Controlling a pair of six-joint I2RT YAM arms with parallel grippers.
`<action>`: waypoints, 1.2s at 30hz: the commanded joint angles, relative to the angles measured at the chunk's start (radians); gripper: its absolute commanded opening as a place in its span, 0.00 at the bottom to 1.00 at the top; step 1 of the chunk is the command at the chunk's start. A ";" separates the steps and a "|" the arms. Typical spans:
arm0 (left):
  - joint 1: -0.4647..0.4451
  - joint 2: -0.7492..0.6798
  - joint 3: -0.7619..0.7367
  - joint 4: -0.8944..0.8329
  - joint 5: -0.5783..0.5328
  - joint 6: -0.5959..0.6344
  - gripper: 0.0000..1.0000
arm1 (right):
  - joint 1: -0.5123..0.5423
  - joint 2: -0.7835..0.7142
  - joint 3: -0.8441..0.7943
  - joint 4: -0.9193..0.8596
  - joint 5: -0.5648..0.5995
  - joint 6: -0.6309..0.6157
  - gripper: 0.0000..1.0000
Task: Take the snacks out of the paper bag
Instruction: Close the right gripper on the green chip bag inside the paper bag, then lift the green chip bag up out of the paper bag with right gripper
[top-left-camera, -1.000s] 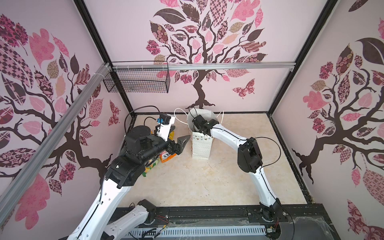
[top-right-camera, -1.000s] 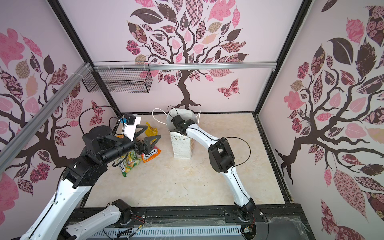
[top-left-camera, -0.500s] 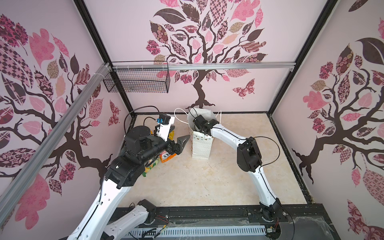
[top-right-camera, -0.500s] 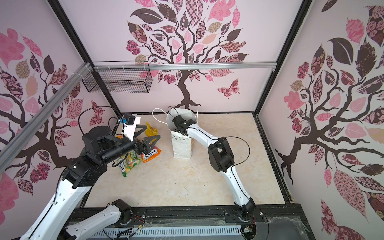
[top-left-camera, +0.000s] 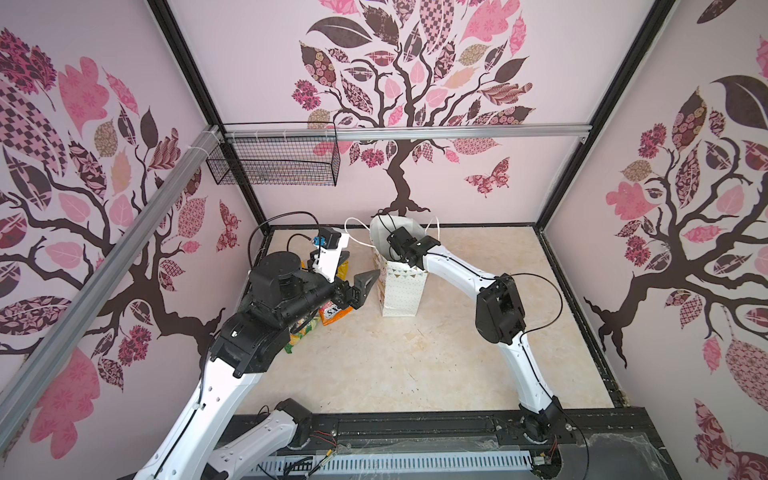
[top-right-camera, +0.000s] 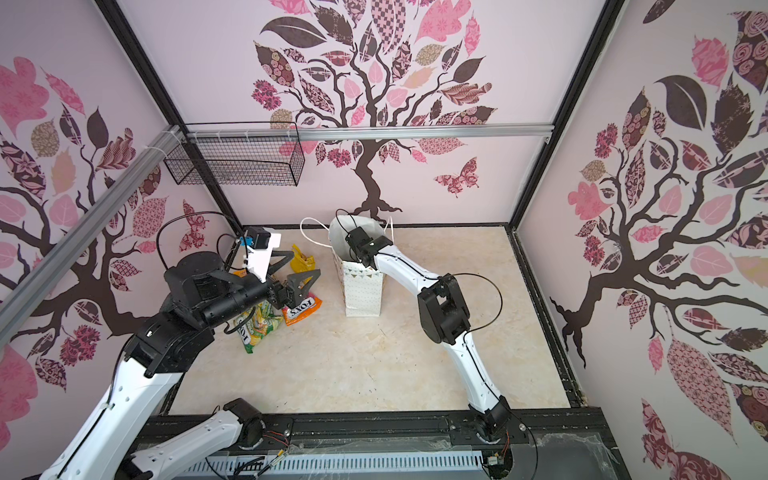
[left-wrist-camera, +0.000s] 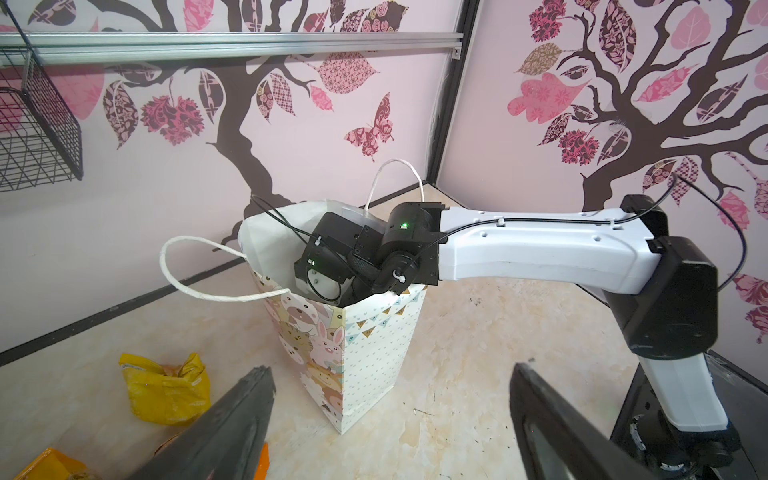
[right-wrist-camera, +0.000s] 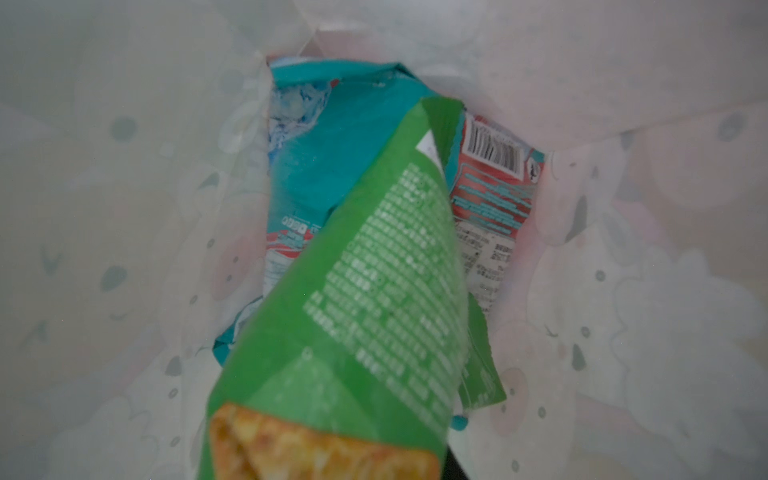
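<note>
While the right gripper (left-wrist-camera: 324, 270) is sunk in the tall white paper gift bag (top-left-camera: 401, 286), its fingers are closed on a green foil snack packet (right-wrist-camera: 374, 311); a teal foil packet (right-wrist-camera: 332, 158) lies inside; the left gripper (left-wrist-camera: 390, 368) hangs beside the bag, spread wide, holding nothing
</note>
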 joint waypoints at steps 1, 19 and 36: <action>-0.003 -0.001 0.013 0.011 -0.005 0.003 0.90 | 0.007 -0.072 0.058 -0.054 -0.010 -0.013 0.05; -0.004 -0.004 0.002 0.016 -0.010 0.002 0.90 | 0.007 -0.137 0.155 -0.091 0.020 -0.029 0.02; -0.004 -0.002 0.000 0.030 -0.008 -0.009 0.90 | 0.007 -0.255 0.238 -0.087 0.022 -0.015 0.02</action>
